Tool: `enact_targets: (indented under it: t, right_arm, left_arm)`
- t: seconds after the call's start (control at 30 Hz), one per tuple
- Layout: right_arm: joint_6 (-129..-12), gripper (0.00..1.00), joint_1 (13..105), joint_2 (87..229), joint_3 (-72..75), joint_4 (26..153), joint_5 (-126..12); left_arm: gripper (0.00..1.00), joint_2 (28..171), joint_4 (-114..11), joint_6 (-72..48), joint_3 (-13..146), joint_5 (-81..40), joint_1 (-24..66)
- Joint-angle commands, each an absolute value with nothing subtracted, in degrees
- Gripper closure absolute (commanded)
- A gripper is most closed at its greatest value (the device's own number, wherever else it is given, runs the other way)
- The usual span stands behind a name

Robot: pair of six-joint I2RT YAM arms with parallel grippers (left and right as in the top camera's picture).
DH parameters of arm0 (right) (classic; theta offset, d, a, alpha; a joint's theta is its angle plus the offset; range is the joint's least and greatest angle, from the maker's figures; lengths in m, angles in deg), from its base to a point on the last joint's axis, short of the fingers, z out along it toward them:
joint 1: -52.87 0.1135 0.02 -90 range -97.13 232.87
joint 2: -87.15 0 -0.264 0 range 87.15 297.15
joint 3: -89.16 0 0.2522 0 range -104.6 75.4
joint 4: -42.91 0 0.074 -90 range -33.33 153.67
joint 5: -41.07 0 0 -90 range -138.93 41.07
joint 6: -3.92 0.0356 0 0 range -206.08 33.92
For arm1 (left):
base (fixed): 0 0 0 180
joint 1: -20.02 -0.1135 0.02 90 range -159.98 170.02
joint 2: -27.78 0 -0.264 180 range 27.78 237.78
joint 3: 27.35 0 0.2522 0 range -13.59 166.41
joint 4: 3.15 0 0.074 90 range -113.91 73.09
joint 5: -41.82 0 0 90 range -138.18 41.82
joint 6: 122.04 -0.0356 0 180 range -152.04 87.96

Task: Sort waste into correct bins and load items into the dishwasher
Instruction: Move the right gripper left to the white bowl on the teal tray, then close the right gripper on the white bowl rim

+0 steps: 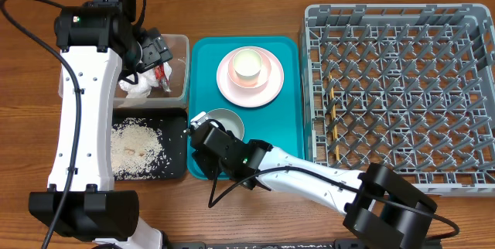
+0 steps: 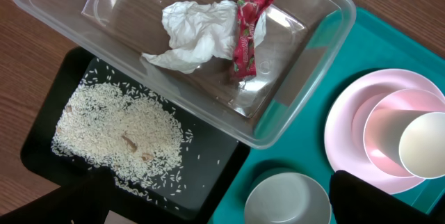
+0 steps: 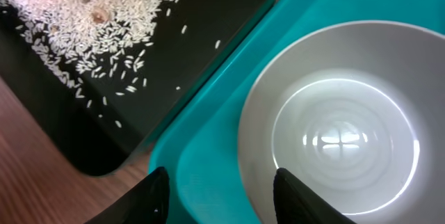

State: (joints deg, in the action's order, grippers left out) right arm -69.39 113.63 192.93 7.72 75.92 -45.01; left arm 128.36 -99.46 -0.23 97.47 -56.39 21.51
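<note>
My left gripper (image 1: 155, 48) hangs open and empty above the clear tub (image 1: 186, 67), which holds the crumpled napkin (image 2: 195, 33) and the red wrapper (image 2: 245, 33). The rice (image 1: 135, 147) lies in the black tray (image 1: 176, 137). My right gripper (image 3: 226, 200) is open low over the teal tray (image 1: 286, 125), its fingers astride the near rim of the white bowl (image 3: 341, 133). The cup (image 1: 247, 65) stands on the pink plate (image 1: 228, 86). The chopsticks (image 1: 334, 114) lie in the grey dish rack (image 1: 394, 9).
The tub and black tray stand side by side against the teal tray's left edge. The dish rack fills the right side of the table. Bare wood shows along the front edge and the far left.
</note>
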Motion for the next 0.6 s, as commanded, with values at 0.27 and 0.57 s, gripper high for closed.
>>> enact_targets:
  t: [0.27,0.57]
  right_arm:
    - [-70.0,0.50,113.5,192.8,7.8,79.1,-42.3]
    - [-70.0,0.50,113.5,192.8,7.8,85.1,-35.6]
  left_arm:
    - [0.00,128.2,-99.3,-0.3,97.9,-56.9,21.5]
    - [0.00,128.2,-99.3,-0.3,97.9,-56.9,21.5]
